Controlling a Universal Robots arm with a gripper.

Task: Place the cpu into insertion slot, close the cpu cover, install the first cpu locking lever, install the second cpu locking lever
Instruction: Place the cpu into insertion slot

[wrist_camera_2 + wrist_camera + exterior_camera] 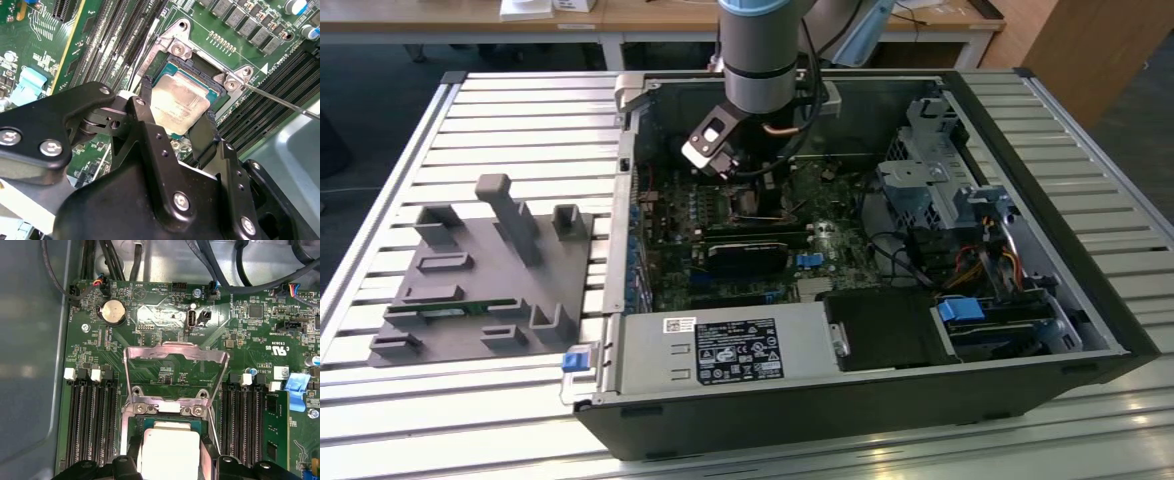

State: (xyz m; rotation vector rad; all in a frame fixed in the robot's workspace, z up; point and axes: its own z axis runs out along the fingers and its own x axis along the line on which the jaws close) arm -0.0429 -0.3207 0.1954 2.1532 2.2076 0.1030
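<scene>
"Second wrist view: gripping anything?"

"Clenched on the cpu (177, 102), by the look of it: pinched between the jaws at two opposite edges, lying in or just over the insertion slot (200, 65). Cannot tell whether fully seated."

"And in the first wrist view?"

"Shows the cpu cover (176, 351) swung open, standing just past the jaws on the slot's hinge side. In the second wrist view, a thin locking lever (282, 101) off to one side of the jaws, unlatched."

"Risks from here?"

"Could seat skewed if let go while tilted or off-square, bending the socket contacts. Could jam the cover over a corner riding the frame."

"Any print?"

"White lettering across the motherboard (250, 340), a printed sticker (736, 350) on the power supply (654, 350), well away from the jaws. Left unread."
</scene>
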